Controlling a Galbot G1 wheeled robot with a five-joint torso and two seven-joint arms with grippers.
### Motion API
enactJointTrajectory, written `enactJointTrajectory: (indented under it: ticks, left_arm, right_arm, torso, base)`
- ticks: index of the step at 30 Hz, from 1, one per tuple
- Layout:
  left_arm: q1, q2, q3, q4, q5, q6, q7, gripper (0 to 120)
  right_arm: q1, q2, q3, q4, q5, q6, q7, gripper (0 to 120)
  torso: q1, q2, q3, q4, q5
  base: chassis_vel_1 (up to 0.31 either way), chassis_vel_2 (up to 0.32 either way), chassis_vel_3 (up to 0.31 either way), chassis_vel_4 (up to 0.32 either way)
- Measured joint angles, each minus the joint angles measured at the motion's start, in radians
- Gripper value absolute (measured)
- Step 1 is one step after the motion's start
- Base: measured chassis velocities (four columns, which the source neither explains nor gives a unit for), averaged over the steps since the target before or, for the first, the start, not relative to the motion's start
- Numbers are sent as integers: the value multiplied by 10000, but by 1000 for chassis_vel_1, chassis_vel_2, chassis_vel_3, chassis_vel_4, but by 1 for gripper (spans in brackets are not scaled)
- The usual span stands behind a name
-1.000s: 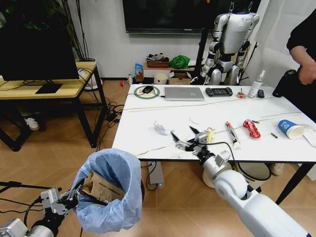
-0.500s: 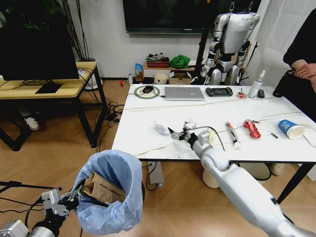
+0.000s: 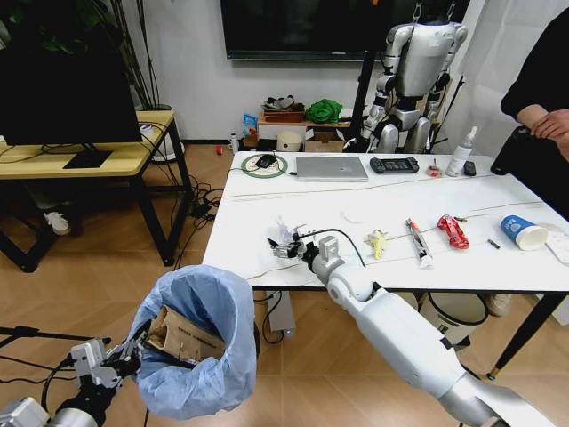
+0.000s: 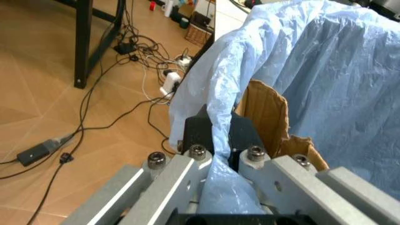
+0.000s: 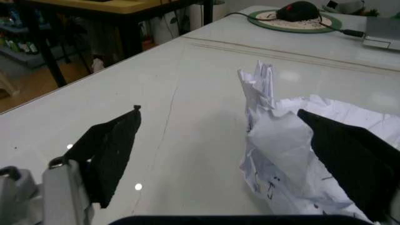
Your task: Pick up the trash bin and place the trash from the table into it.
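The trash bin [image 3: 200, 342], lined with a crinkled light-blue bag, hangs low at my left, below the table's near edge. My left gripper [image 3: 133, 351] is shut on its rim [image 4: 220, 140]. Flattened brown cardboard [image 3: 178, 336] stands inside it [image 4: 269, 112]. On the white table [image 3: 258, 205] my right gripper [image 3: 286, 247] is open at a crumpled white wrapper [image 3: 286, 231]. In the right wrist view the wrapper [image 5: 281, 145] lies between the spread fingers [image 5: 112, 145], against the right one. Further right lie a yellow scrap [image 3: 379, 242], a white tube [image 3: 418, 242], a red wrapper [image 3: 453, 231] and a blue paper cup [image 3: 523, 233].
At the table's back are a laptop [image 3: 332, 168], a mouse on a green pad [image 3: 265, 163], a game controller [image 3: 394, 165] and a spray bottle [image 3: 460, 153]. A yellow-topped desk [image 3: 80, 160] stands left. A person [image 3: 542, 98] stands at the right edge. Cables [image 3: 200, 209] lie on the floor.
My right gripper has swept left along the table's front, from beside the yellow scrap to the crumpled white wrapper. The left gripper and the bin have stayed put.
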Motion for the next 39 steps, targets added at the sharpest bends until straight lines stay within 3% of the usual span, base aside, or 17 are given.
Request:
enactJointTrajectory:
  ticks: [9,14,16,20,23,25,32,35,39]
  left_arm:
    - [-13,45,-15,-10,-26,0,-6,0]
    - [-33,93,0,20,-34,0,-7,0]
    - [-34,96,5,19,-34,0,-8,0]
    - [-40,145,7,44,-43,0,-6,0]
    - [-49,151,6,47,-50,0,-5,0]
    - [-63,149,6,48,-54,0,-4,0]
    - [-70,112,12,49,-56,-1,-2,0]
    - [-36,12,8,41,-58,-9,16,0]
    - [-34,-49,48,37,-23,-10,8,0]
  right_arm:
    - [94,-34,51,-348,-281,74,-1,62]
    - [16,-138,103,-315,-319,112,-7,39]
    - [1,-146,125,-296,-319,111,-7,37]
    - [-85,-224,192,-201,-320,111,-7,19]
    - [-107,-246,217,-161,-317,111,-7,14]
    - [-142,-302,260,-76,-303,114,-9,1]
    - [-244,-683,464,686,279,610,-281,0]
    - [-279,-1661,432,3345,2679,1433,-1073,0]
    - [-301,-2318,-339,5121,3648,2035,-1471,0]
  torso:
    - [0,0,0,-3,0]
    - [0,0,0,-3,1]
    - [0,0,0,-3,1]
    - [0,1,0,-3,1]
    - [-1,0,0,-3,2]
    - [0,1,0,-3,1]
    - [0,0,0,-3,2]
    - [0,1,-1,-2,0]
    - [-4,2,-1,-3,2]
  base:
    - [0,0,0,0]
    - [0,0,0,0]
    - [0,0,0,0]
    - [0,0,0,0]
    - [0,0,0,0]
    - [0,0,0,0]
    - [0,0,0,0]
    - [0,0,0,0]
    - [0,0,0,0]
